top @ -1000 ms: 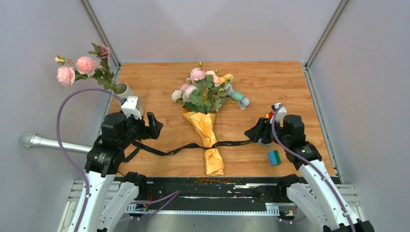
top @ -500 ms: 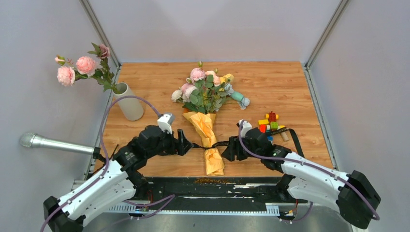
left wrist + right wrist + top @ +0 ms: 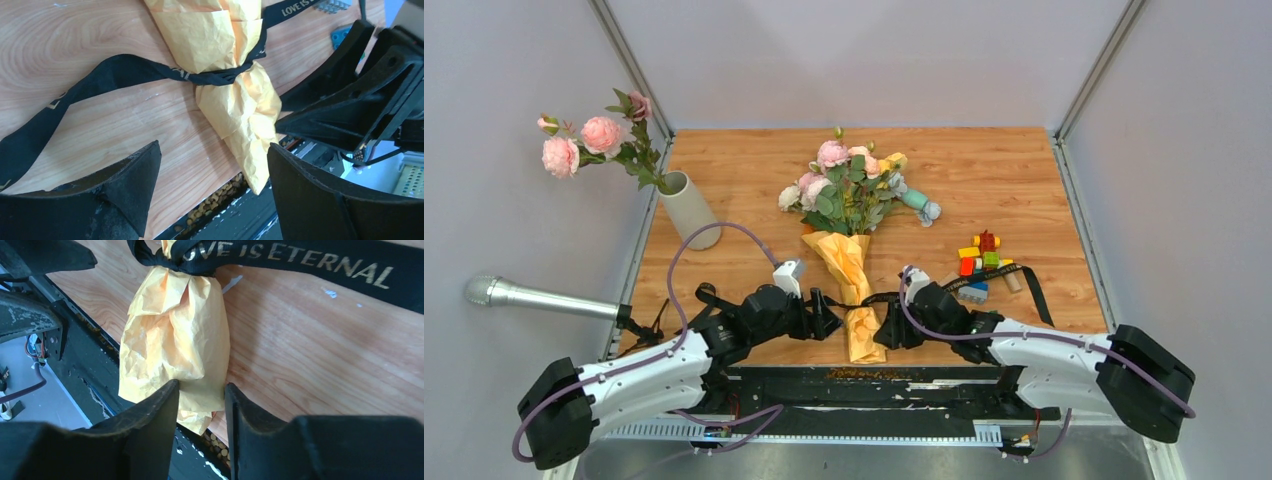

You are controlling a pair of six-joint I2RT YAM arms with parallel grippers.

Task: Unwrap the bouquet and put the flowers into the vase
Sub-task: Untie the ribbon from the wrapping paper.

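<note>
The bouquet (image 3: 852,262) lies in the middle of the table, its flowers (image 3: 849,185) pointing away and its orange paper tied with a black strap (image 3: 869,298). My left gripper (image 3: 827,315) is open just left of the paper's tail (image 3: 245,115), jaws wide (image 3: 214,146) and holding nothing. From the right, my right gripper (image 3: 886,328) is at the tail's lower end (image 3: 175,345), jaws partly open and not yet pinching it (image 3: 200,387). The off-white vase (image 3: 689,212) stands at the back left with pink flowers (image 3: 584,140) in it.
A grey metal tube (image 3: 524,295) sticks in from the left wall. Small coloured toy blocks (image 3: 982,255) lie right of the bouquet with the strap's loose end (image 3: 1029,290) over them. A teal stick (image 3: 916,203) rests by the blooms. Brown pellets (image 3: 215,200) fill the table's front gap.
Both arms have swung inward and down to the bouquet's tail. The right jaws have narrowed. The left jaws stay wide.
</note>
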